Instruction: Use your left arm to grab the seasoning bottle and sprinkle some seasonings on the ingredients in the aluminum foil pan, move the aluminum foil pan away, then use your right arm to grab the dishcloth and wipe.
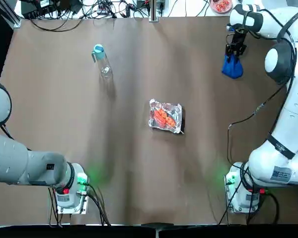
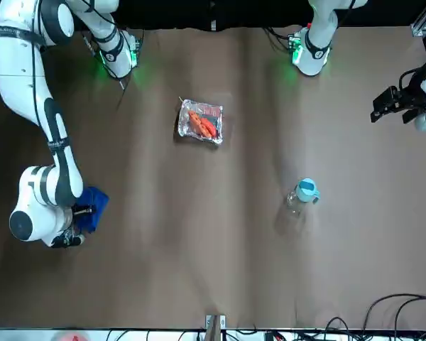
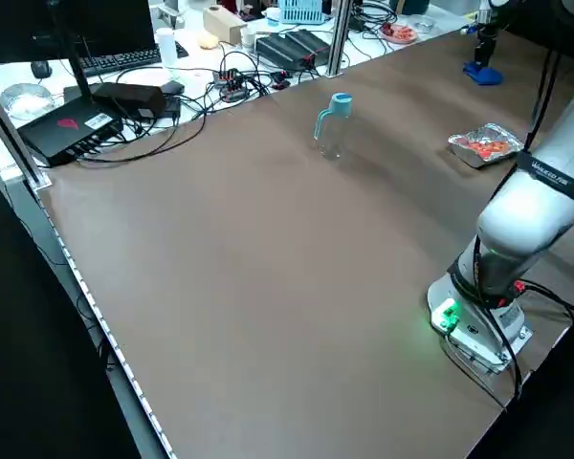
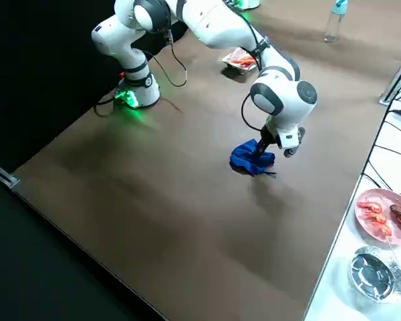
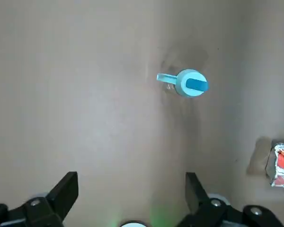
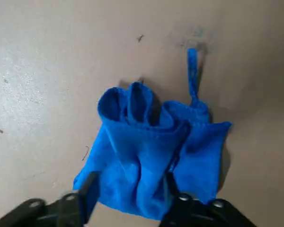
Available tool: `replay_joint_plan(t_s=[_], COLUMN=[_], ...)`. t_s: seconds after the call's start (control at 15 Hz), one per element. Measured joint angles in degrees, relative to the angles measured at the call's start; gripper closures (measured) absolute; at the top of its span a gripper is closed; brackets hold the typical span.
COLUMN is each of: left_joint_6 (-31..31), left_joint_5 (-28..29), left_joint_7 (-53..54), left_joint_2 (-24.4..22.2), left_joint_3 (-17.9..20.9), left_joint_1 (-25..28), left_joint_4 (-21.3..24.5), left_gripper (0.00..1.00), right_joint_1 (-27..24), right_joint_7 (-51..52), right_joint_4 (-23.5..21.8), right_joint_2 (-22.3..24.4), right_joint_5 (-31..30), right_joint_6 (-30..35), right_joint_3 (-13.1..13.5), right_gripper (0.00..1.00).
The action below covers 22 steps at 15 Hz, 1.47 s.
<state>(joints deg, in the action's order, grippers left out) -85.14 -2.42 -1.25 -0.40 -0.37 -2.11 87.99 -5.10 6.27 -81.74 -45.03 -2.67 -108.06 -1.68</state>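
The seasoning bottle (image 1: 102, 60), clear with a light blue cap, stands upright at the far left of the table. The aluminum foil pan (image 1: 165, 117) sits near the table's middle with the orange-red ingredients (image 1: 163, 117) in it. My left gripper (image 2: 380, 108) hangs open and empty high over the left side, well back from the bottle (image 5: 189, 84). At the far right, my right gripper (image 1: 233, 53) points down onto the blue dishcloth (image 1: 232, 68). Its fingers are opening on a bunched fold of the cloth (image 6: 146, 142), which rests on the table.
A plate of red food (image 4: 381, 210) and an empty foil dish (image 4: 371, 271) lie on the white bench beyond the table's right far corner. Cables and boxes (image 3: 105, 105) line the far edge. Both arm bases (image 1: 72, 191) (image 1: 243, 191) stand at the near edge.
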Motion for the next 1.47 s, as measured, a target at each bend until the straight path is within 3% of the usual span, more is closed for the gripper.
replay_joint_plan(t_s=[0.13, 0.47, 0.87, 1.47], left_joint_6=[0.0, 0.0, 0.0, 0.0], left_joint_5=[0.0, 0.0, 0.0, 0.0], left_joint_7=[0.0, 0.0, 0.0, 1.2], left_joint_2=[0.0, 0.0, 0.0, 0.0], left_joint_3=[0.0, 0.0, 0.0, 0.0], left_joint_1=[0.0, 0.0, 0.0, 0.0], left_joint_4=[0.0, 0.0, 0.1, 0.1], left_gripper=[0.00, 0.00, 0.00, 0.00], right_joint_1=[0.0, 0.3, 1.8, 2.4], right_joint_7=[0.0, 0.0, 0.0, 0.0], right_joint_4=[0.4, 1.4, 1.9, 1.4], right_joint_2=[0.2, 3.9, 16.1, 33.0], right_joint_5=[0.0, 0.1, 1.8, 1.9], right_joint_6=[0.0, 1.1, 13.3, 24.8], right_joint_3=[-0.1, -1.1, -4.1, -4.3], right_gripper=[0.22, 0.07, 0.00, 0.00])
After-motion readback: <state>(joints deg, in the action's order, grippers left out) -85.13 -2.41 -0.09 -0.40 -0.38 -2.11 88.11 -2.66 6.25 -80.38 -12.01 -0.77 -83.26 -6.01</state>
